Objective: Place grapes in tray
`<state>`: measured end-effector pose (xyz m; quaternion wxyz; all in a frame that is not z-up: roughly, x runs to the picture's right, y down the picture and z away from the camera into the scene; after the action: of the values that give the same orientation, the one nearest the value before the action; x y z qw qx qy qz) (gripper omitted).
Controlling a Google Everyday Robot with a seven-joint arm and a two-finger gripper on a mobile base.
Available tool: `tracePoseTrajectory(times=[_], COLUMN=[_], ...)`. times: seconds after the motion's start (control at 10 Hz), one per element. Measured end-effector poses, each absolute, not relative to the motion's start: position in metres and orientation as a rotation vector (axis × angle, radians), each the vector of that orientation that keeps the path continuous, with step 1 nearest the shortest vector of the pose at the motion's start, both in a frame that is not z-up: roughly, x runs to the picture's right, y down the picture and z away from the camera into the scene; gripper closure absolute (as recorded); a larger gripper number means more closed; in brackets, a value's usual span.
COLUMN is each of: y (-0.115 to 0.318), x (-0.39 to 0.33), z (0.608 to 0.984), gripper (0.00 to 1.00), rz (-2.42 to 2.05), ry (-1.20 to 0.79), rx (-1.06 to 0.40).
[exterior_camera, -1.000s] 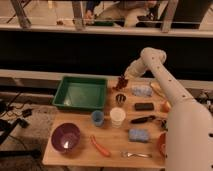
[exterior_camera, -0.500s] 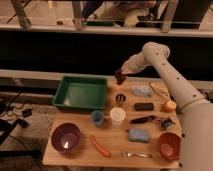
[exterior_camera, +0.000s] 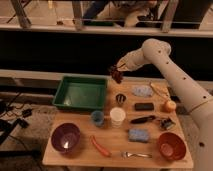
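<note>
My gripper (exterior_camera: 115, 69) hangs from the white arm that reaches in from the right. It is shut on the grapes (exterior_camera: 118, 76), a small dark red-purple bunch held in the air above the table's back edge. The tray (exterior_camera: 64, 84), a large green rectangular bin, sits on the table's back left with its near corner just left of and below the grapes. The tray looks empty inside.
On the wooden table stand a purple bowl (exterior_camera: 65, 137), an orange bowl (exterior_camera: 171, 145), a carrot (exterior_camera: 100, 146), a blue cup (exterior_camera: 97, 118), a white cup (exterior_camera: 117, 116), a small dark cup (exterior_camera: 120, 98), a blue cloth (exterior_camera: 142, 90), a blue sponge (exterior_camera: 138, 135) and a fork (exterior_camera: 136, 155).
The gripper has risen with the grapes and moved a little left, towards the tray's right corner. The arm has risen higher over the table.
</note>
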<state>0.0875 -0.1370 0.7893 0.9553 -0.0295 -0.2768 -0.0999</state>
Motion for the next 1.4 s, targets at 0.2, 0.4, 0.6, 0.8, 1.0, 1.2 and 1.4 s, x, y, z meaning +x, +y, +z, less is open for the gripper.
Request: tracePoseTrajectory(times=[0.2, 0.4, 0.6, 0.8, 1.0, 1.2, 1.4], y=[-0.144, -0.145, -0.144, -0.147, -0.146, -0.137, -0.125], x=[0.062, 0.032, 0.004, -0.033, -0.058, -0.079, -0.093], z=[0.762, 0.749, 0.743, 0.735, 0.726, 0.712, 0.700], gripper=[1.00, 1.00, 1.00, 1.00, 1.00, 1.00, 1.00], rz=[-0.253, -0.299, -0.342, -0.398, -0.437, -0.479, -0.510], ry=[-0.601, -0.647, -0.697, -0.758, -0.805, -0.860, -0.903], rx=[-0.025, -0.014, -0.018, -0.026, -0.032, -0.047, -0.070])
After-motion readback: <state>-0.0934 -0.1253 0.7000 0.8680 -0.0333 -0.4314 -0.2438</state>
